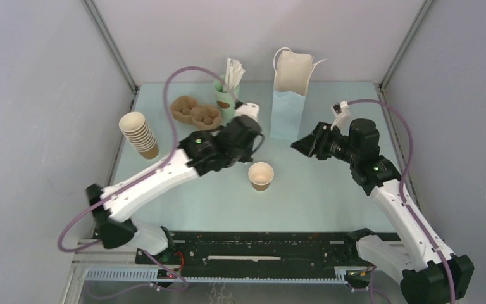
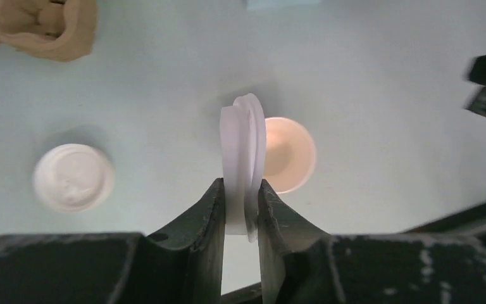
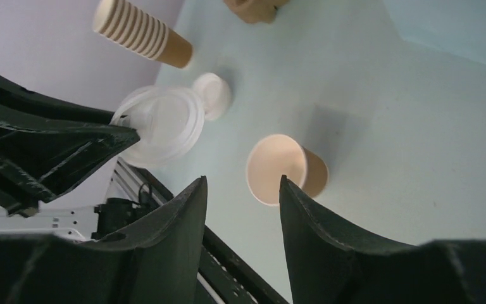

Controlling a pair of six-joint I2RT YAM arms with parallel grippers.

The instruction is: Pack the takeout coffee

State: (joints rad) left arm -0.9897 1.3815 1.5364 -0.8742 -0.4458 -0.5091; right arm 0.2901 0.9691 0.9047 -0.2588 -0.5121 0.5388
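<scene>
cup: the brown paper cup (image 1: 261,175) stands upright on the table (image 1: 329,196), near the middle, mouth open to the top, pale inside.
lid: the white lid (image 2: 243,152) is up in the air, on edge, well above the cup; not touching it.
my left gripper: my left gripper (image 2: 242,190) pinches that lid by its rim, one finger on each face. edge-on i see two rims, and i cannot tell whether it is one lid or two.
my right gripper: my right gripper (image 3: 242,183) hangs over the table with its fingers spread and nothing between them, pointing toward the cup from the right.
second lid: another white lid (image 2: 73,177) lies flat on the table, left of the cup, apart from it.
bag: the pale blue paper bag (image 1: 289,95) stands upright behind the cup, top open, between my two grippers.
cup stack: the stack of brown cups (image 1: 139,134) lies tilted at the far left.
carrier: the brown pulp carrier (image 1: 195,112) sits behind my left arm.
green cup: the mint-green cup (image 1: 224,98) with white sticks stands beside the carrier.
</scene>
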